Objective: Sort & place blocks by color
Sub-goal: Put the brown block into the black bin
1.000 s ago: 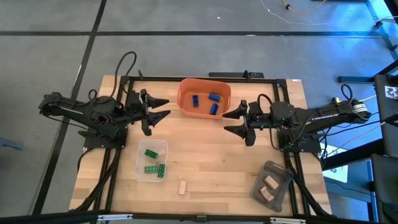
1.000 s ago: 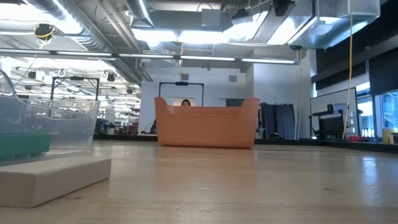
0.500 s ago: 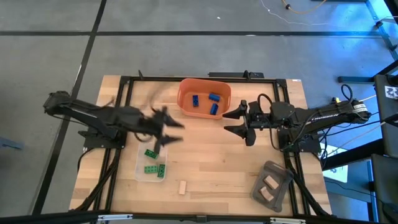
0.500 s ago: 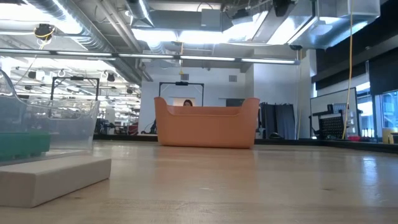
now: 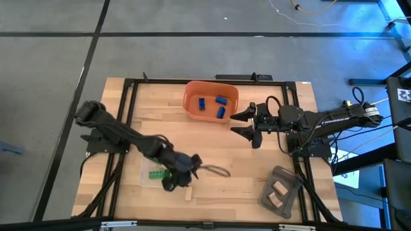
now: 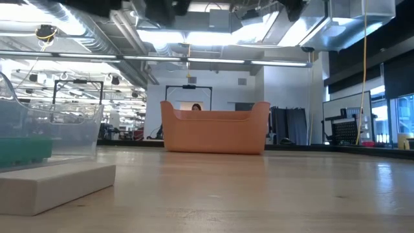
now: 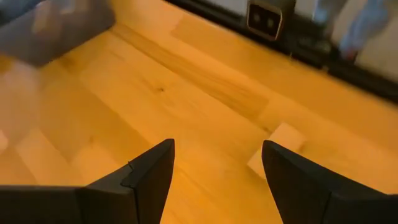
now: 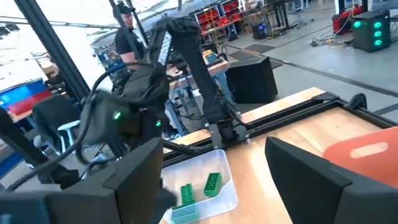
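Three blocks (image 5: 212,106) in bin (image 5: 191,96) — loose block (image 5: 189,194) beside tray (image 5: 146,174).

The left arm (image 5: 138,142) covers part of the clear tray (image 5: 145,174) and its green blocks (image 5: 156,174). The left gripper (image 5: 183,173) is blurred. In the low view, the tan block (image 6: 55,186) is cut off by the picture's edge.

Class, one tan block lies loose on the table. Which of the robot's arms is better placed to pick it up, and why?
The left. Its open pincer hangs just above the loose tan block, which shows at the tip of the right-hand finger in the left wrist view. The right pincer waits by the orange bin, much farther from the block.
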Available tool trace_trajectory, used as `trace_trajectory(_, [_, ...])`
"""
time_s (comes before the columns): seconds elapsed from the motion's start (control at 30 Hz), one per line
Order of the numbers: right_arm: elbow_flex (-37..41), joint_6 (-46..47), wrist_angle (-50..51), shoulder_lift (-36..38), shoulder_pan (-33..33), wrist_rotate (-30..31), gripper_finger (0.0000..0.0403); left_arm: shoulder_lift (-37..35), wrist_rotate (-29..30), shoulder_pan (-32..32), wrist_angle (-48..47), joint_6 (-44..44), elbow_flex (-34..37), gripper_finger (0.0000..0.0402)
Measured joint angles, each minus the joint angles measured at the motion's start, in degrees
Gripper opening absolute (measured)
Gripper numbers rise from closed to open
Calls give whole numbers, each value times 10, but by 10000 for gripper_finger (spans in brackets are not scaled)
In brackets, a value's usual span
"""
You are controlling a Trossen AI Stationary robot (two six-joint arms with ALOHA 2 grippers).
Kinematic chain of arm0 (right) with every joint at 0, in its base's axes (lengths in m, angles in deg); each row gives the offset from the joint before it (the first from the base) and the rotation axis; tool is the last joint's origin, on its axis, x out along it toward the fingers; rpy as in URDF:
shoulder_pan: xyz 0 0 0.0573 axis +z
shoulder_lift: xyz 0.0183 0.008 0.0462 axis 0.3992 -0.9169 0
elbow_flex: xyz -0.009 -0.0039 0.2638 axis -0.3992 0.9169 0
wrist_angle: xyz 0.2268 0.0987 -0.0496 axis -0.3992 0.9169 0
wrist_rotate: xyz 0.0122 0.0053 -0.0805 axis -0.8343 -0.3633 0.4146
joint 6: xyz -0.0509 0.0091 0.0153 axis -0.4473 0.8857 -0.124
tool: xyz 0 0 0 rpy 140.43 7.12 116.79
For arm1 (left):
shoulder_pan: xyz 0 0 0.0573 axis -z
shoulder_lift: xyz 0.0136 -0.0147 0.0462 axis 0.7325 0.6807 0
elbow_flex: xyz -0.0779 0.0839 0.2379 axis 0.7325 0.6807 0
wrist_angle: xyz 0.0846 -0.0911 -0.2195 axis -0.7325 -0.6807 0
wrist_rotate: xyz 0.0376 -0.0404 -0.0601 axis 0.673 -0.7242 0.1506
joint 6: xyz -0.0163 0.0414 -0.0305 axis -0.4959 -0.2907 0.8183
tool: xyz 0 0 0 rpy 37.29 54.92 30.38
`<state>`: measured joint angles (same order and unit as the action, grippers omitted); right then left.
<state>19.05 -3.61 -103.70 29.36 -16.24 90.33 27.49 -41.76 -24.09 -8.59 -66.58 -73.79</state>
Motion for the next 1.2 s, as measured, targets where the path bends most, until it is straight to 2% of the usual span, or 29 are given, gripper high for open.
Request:
trace_trajectory(0.13, [0,-2,6,0,0,22,284,56,10,15,-20,-63,-38,235])
trace_trajectory(0.33, [0,-16,8,0,0,57,284,127,-16,20,-190,-131,-129,235])
trace_trajectory(0.43, [0,-18,9,0,0,65,284,156,-15,19,-234,-146,-165,235])
trace_trajectory(0.73, [0,-17,34,0,0,73,284,204,-48,34,-236,-174,-179,235])
trace_trajectory(0.9, [0,-17,36,0,0,73,284,222,-14,54,-214,-187,-179,235])
trace_trajectory(1.2, [0,-16,35,0,0,73,284,251,-4,54,-205,-221,-179,235])
